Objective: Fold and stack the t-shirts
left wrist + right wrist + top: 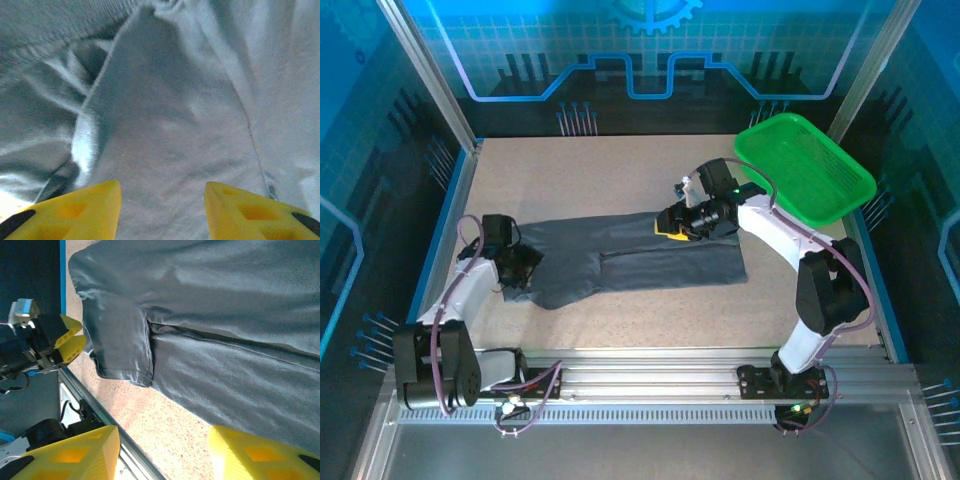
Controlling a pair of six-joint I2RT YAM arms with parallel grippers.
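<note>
T-shirt point(640, 262): dark grey, plain, flat, a bit crinkly
Place: middle of the worktop point(610, 170)
Left fingers point(85, 210): apart, holding nothing, low over the cloth
Right fingers point(75, 455): apart, holding nothing, above the shirt

Speckled beige tbl point(570, 170), blue panel walls point(520, 50)

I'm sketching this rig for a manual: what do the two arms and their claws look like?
The left arm and right arm have white link shells with black joint housings, and a purple cable loops along each. The left claw and right claw each have two chunky yellow fingers with recessed panels and black patches. A small green light glows on the right arm.
</note>
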